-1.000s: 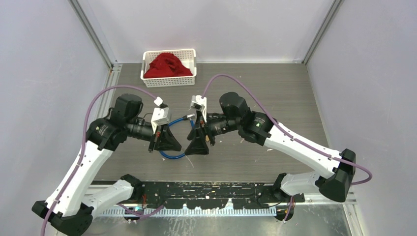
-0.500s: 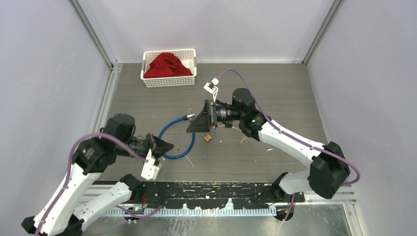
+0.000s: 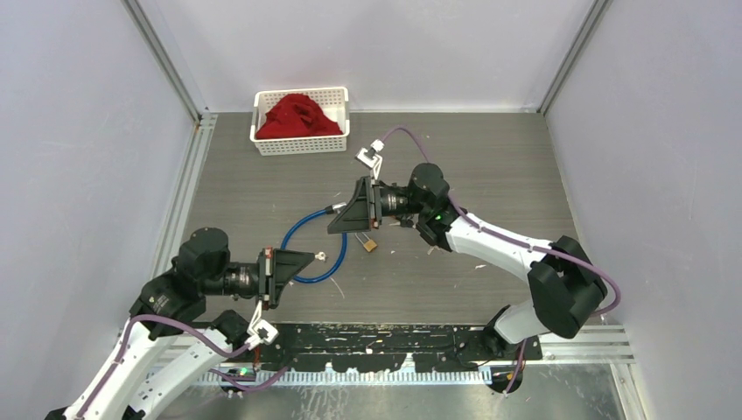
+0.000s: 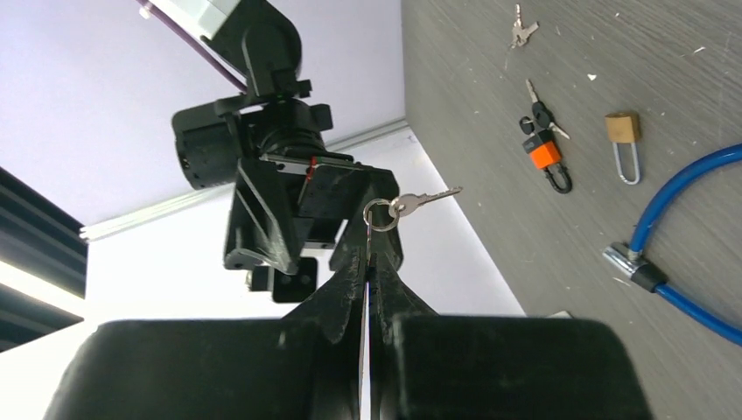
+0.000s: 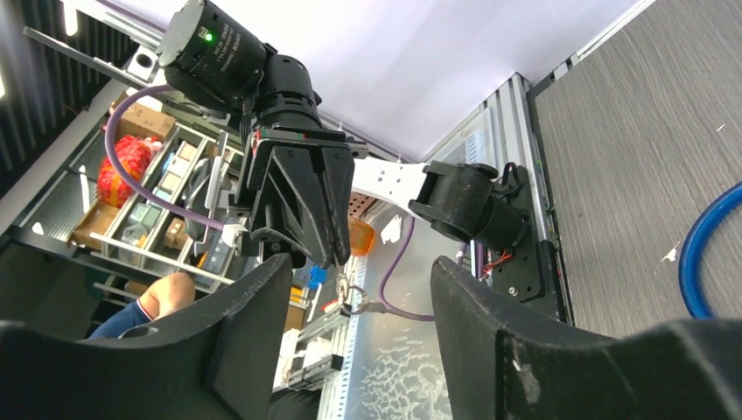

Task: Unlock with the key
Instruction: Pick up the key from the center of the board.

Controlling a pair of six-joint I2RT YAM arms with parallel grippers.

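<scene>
- Left gripper [image 4: 371,252]: black fingers pressed together, pinching a key on a thin wire ring [image 4: 378,214]. Another small flat silver key [image 4: 426,199] juts sideways off the ring, held near the bench's near edge, left of centre.
- Right gripper [image 5: 357,273]: broad matte fingers spread, nothing between them, mid-bench.
- On the grey wood-grain bench [image 3: 525,175] we note a glossy blue cable lock [image 3: 286,238] in a loop, and a brass padlock [image 4: 622,128] with a steel U-shackle just beside it. An orange-and-black padlock with keys in it lies near.
- Far-left corner: a white lattice basket [image 3: 297,147] holding crumpled red cloth [image 3: 297,116].
</scene>
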